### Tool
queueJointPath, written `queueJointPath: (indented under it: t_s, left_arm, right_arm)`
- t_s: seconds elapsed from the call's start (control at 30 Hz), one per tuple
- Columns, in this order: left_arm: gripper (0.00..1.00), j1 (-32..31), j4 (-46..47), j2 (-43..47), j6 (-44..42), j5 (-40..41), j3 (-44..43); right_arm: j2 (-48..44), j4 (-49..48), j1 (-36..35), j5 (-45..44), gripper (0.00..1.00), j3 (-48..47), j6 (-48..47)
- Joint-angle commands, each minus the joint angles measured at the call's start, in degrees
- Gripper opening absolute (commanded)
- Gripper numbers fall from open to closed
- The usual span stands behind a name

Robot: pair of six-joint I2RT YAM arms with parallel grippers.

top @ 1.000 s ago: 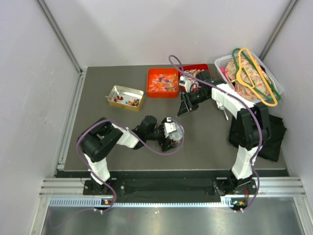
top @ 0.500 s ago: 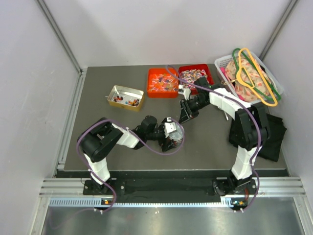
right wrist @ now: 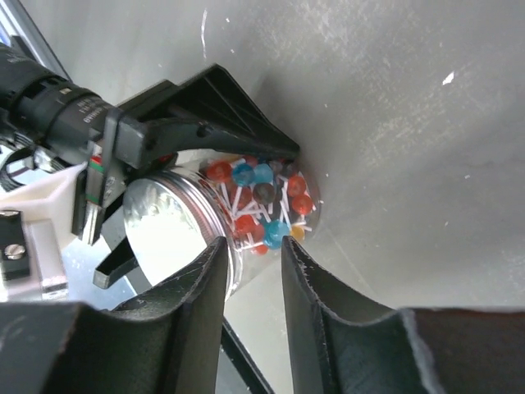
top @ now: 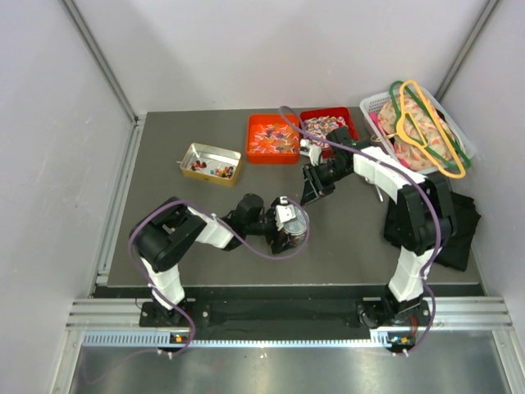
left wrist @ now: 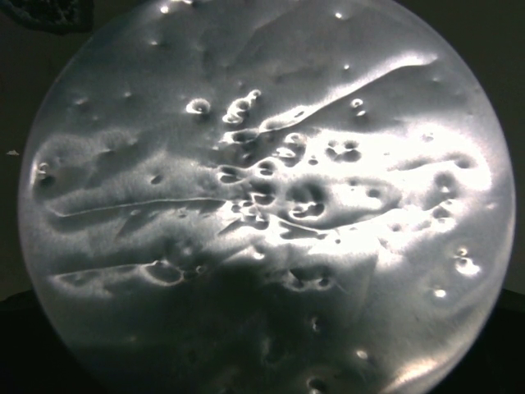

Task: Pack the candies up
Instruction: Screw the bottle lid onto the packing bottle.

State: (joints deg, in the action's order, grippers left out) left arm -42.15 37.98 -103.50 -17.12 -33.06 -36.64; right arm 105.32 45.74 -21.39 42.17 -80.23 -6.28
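Nearest the arm bases, ribbed aluminium rails [top: 271,313] are running along the table's edge. Beyond them a matte, dark grey table [top: 205,246] is stretching back to plain white walls [top: 246,49] that are closing it in on three sides. A crumpled black fabric [top: 459,234] is lying by the right arm.

The left gripper [top: 292,230] is lying low on the table, its jaws standing very wide and clasping a clear jar [right wrist: 275,205] that is standing upright. The jar's dimpled, mirror-bright metal lid [left wrist: 262,197] is filling the left wrist view. Round red, blue and dark sweets on sticks [right wrist: 261,195] are crowding inside the glass. The right gripper [right wrist: 253,245] is hovering just beyond the jar, its smooth black fingers standing narrowly apart and holding nothing.

Compared with a second ago, the right arm has pulled back from the trays toward the jar, so it is no longer covering the red tray [top: 328,111]. The left arm has not moved.

Farther back, a shiny rectangular tin [top: 194,156] is sitting at the left with a few small sweets in it. An orange plastic tray [top: 251,139] is sitting beyond it, touching the red tray. The candies [top: 328,125] are lying in the red tray as a glittering mixed heap. At the far right, a white slatted basket [top: 369,104] is holding patterned cloth [top: 418,135] under thin orange and green hangers [top: 440,117].
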Motion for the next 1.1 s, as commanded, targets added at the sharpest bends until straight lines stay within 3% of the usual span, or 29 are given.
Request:
queueJointPath:
  t_s: [0.0, 0.27, 0.37, 0.57, 0.83, 1.07]
  left_arm:
    - [0.99, -0.1, 1.4, 0.5, 1.0, 0.6, -1.2]
    - [0.99, -0.1, 1.3, 0.3, 1.0, 0.6, -1.4]
    - [0.99, -0.1, 1.3, 0.3, 1.0, 0.7, -1.3]
    - [0.99, -0.1, 1.3, 0.1, 1.2, 1.0, -1.5]
    - [0.99, -0.1, 1.2, 0.0, 1.6, 1.5, -1.8]
    - [0.99, -0.1, 1.0, -0.1, 1.6, 1.8, -1.9]
  right_arm:
    - [-3.0, 0.8, -0.8, 2.3, 0.36, -2.9, -0.5]
    - [-3.4, 1.6, -0.7, 4.7, 0.44, -2.7, -1.4]
    - [-2.8, 1.6, -0.7, 5.4, 0.42, -1.8, -1.5]
    - [-2.9, 0.1, -0.9, 5.4, 0.27, 1.5, -1.3]
    - [-3.5, -0.4, -1.3, 4.8, 0.37, 1.6, -0.7]
    - [-3.6, 0.5, -2.0, 4.6, 0.29, 1.8, -1.4]
